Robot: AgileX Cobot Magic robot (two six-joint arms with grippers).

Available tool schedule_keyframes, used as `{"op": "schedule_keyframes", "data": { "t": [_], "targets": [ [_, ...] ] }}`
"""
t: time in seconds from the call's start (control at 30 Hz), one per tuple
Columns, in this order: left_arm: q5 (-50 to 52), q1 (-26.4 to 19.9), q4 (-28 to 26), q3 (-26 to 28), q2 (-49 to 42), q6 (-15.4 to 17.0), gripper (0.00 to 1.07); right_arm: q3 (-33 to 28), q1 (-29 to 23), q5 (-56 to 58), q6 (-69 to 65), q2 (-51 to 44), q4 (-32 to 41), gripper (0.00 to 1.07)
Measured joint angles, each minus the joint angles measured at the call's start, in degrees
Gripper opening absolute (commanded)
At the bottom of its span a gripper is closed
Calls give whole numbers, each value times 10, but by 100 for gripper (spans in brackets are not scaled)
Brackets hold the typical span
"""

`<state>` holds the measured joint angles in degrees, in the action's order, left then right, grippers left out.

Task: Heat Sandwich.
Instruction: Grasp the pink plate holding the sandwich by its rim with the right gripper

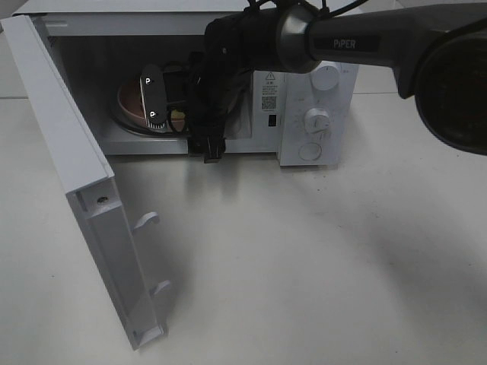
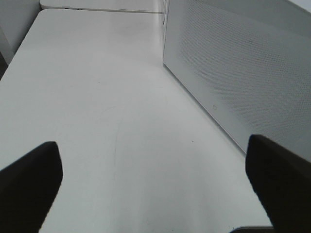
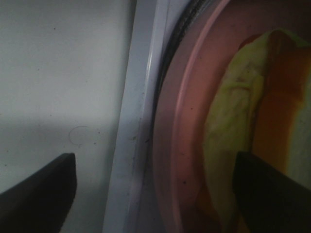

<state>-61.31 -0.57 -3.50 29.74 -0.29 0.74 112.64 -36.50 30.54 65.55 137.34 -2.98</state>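
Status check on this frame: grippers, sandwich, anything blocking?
Left gripper open, idle beside microwave. Right gripper open at plate rim. Sandwich on plate, inside microwave. Door open, nothing blocking.

**Right arm reaching into the open microwave**

White microwave [image 1: 304,99] on the pale surface [image 1: 319,266], its door [image 1: 84,198] swung wide toward the camera. The dark right arm [image 1: 350,38] extends into the cavity, where the right gripper [image 1: 152,97] hangs over a pink plate [image 1: 129,103]. Two dials [image 1: 317,119] sit on the microwave's control panel, beside the cavity.
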Motion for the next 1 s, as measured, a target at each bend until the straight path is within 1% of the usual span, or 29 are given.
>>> {"op": "schedule_keyframes", "data": {
  "t": [0.23, 0.27, 0.33, 0.37, 0.4, 0.47, 0.5, 0.53, 0.57, 1.0],
  "targets": [
    [0, 0, 0, 0, 0, 0, 98, 1, 2, 1, 0, 9, 9, 80],
    [0, 0, 0, 0, 0, 0, 98, 2, 3, 1, -1, 9, 10, 78],
    [0, 0, 0, 0, 0, 0, 98, 2, 3, 1, -4, 9, 13, 65],
    [0, 0, 0, 0, 0, 0, 98, 2, 3, 1, -4, 9, 13, 65],
    [0, 0, 0, 0, 0, 0, 98, 2, 3, 2, -10, 9, 13, 48],
    [0, 0, 0, 0, 0, 0, 98, 2, 3, 7, -19, 9, 13, 27],
    [0, 0, 0, 0, 0, 0, 98, 3, 3, 10, -27, 9, 13, 5],
    [0, 0, 0, 0, 0, 0, 98, 3, 3, 10, -27, 9, 13, 5],
    [0, 0, 0, 0, 0, 0, 98, 5, 3, 11, -32, 7, 13, 0],
    [0, 0, 0, 0, 0, 0, 98, 5, 2, 37, -33, 1, 11, 0]
  ]
}}
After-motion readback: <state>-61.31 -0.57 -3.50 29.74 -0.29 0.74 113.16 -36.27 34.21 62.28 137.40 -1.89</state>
